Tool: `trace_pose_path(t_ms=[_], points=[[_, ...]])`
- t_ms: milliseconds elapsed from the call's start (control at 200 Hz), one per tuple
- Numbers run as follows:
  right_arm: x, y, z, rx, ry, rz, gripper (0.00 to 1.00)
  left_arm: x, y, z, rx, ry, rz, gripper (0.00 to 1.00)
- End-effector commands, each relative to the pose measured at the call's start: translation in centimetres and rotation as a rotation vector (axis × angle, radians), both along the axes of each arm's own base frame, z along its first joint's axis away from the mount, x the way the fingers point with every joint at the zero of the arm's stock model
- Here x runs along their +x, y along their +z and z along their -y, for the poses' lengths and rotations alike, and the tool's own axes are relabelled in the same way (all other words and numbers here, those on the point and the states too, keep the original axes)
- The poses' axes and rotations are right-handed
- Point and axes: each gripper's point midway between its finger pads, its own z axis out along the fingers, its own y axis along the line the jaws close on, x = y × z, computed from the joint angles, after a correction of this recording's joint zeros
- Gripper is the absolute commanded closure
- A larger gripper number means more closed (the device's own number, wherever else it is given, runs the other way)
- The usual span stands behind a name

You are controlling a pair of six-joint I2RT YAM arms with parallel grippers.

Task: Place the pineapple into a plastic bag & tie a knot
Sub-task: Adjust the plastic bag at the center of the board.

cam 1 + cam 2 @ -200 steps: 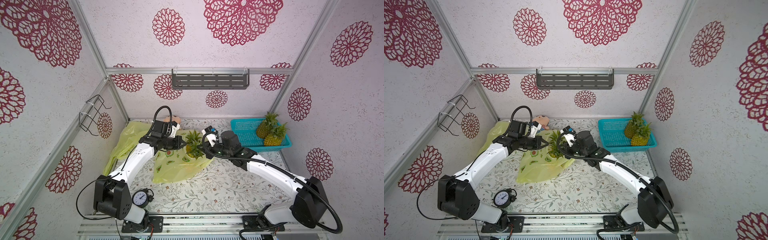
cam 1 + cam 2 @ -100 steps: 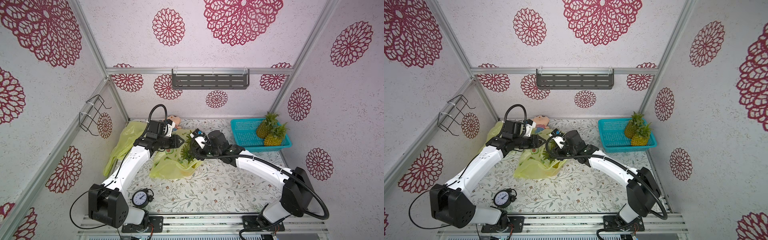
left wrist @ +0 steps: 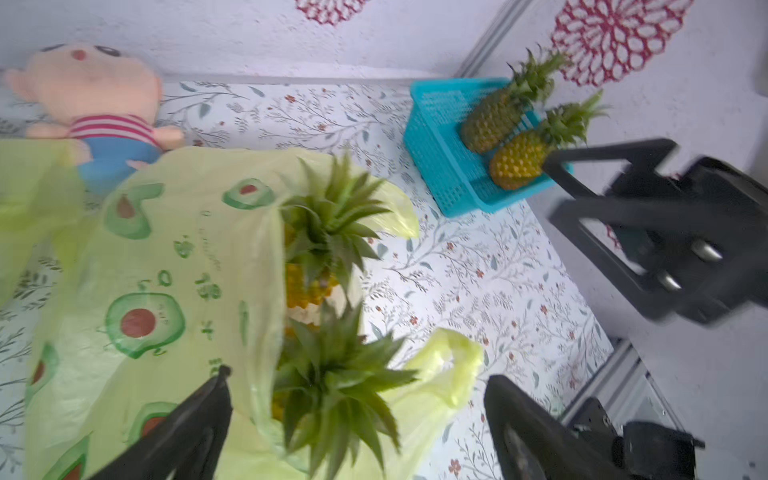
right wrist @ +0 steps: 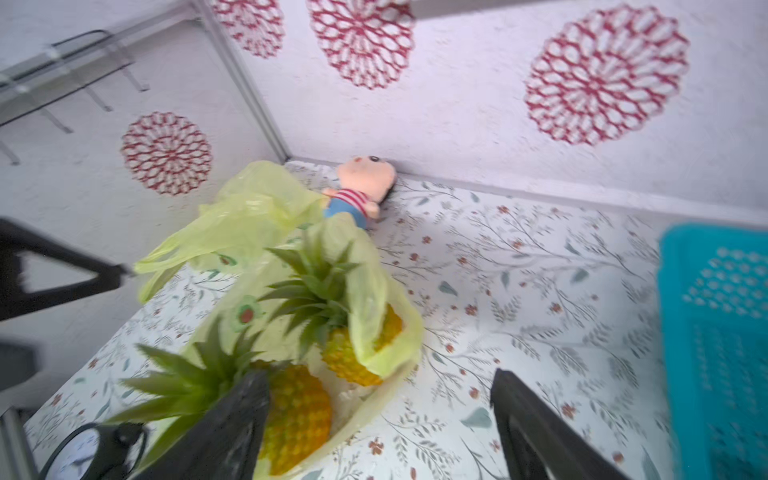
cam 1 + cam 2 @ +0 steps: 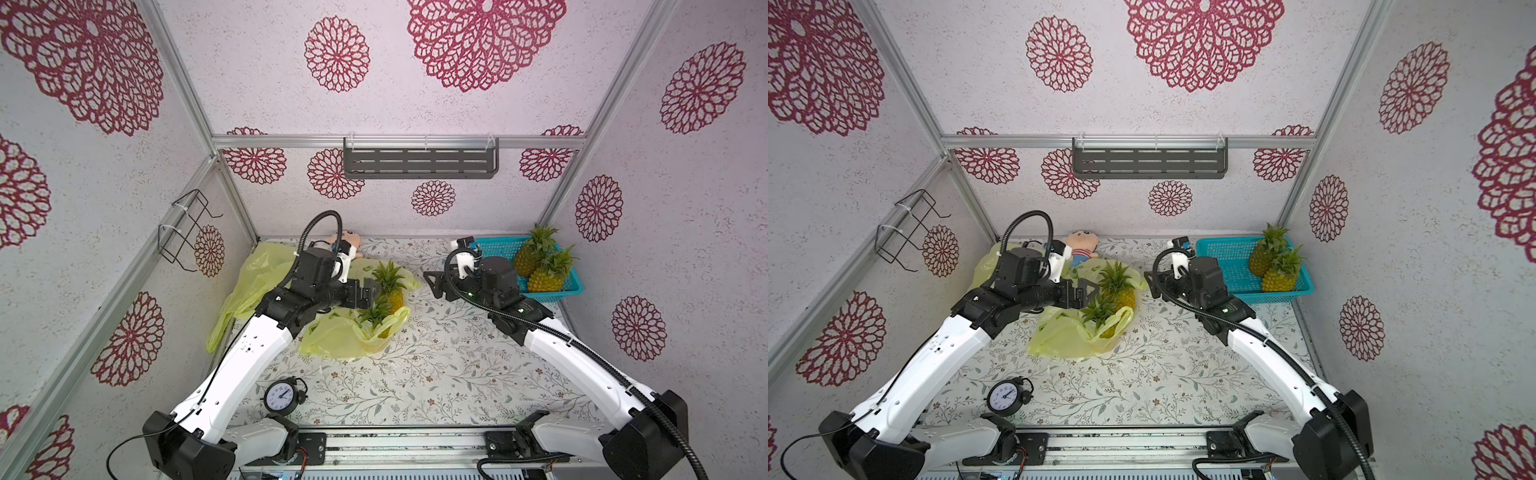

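In both top views we see the yellow-green avocado-print plastic bag [image 5: 332,338] on the floral worktop [image 5: 436,374], with two yellow pineapples [image 5: 392,296] in its open mouth. The left gripper [image 5: 368,293] hovers spread beside them. The right gripper [image 5: 432,284] is spread too, well apart.

In the left wrist view, a handle loop [image 3: 451,365] lies free, and we would pinch it low.

In the right wrist view, a flap [image 4: 365,291] drapes one fruit. We should gather it before crossing the handles.

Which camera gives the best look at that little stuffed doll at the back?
The left wrist view: the doll looms large, face and striped shirt clear. The right wrist view shows it small and blurred; in both top views the left arm partly hides it.
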Motion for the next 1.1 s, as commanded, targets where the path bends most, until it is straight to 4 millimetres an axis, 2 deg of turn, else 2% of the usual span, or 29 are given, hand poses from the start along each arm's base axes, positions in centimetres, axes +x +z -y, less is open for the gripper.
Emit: trace_pose_path(t_ms=[0, 145, 280, 450, 640, 701, 806, 971, 1096], points=[[0.6, 0.1, 2.3, 0.085, -0.104, -0.04, 0.1, -1.4, 0.4, 1.4, 0.119, -0.076, 0.054, 0.02], [1.3, -1.1, 3.7, 0.109, -0.152, -0.094, 0.09, -3.1, -0.7, 4.6, 0.189, -0.206, 0.027, 0.02], [1.7, -2.1, 4.2, 0.118, -0.174, -0.134, 0.09, -3.3, -2.2, 6.7, 0.227, -0.27, -0.015, 0.0], [1.9, -2.9, 3.9, 0.127, -0.16, -0.166, 0.09, -2.7, -4.8, 8.5, 0.267, -0.311, -0.108, 0.16], [2.1, -3.9, 3.6, 0.117, -0.145, -0.199, 0.09, -2.0, -6.7, 9.8, 0.296, -0.344, -0.147, 0.26], [2.2, -4.2, 3.5, 0.112, -0.139, -0.207, 0.09, -1.9, -7.1, 10.1, 0.3, -0.355, -0.155, 0.33], [2.3, -4.6, 2.8, 0.102, -0.102, -0.22, 0.09, -1.8, -7.5, 10.3, 0.303, -0.361, -0.164, 0.54], [1.9, -4.5, 0.0, 0.099, 0.067, -0.224, 0.13, -2.1, -7.1, 10.3, 0.289, -0.373, -0.16, 0.89], [1.7, -4.6, -2.3, 0.063, 0.173, -0.218, 0.15, -2.2, -6.6, 9.9, 0.286, -0.365, -0.14, 0.97]])
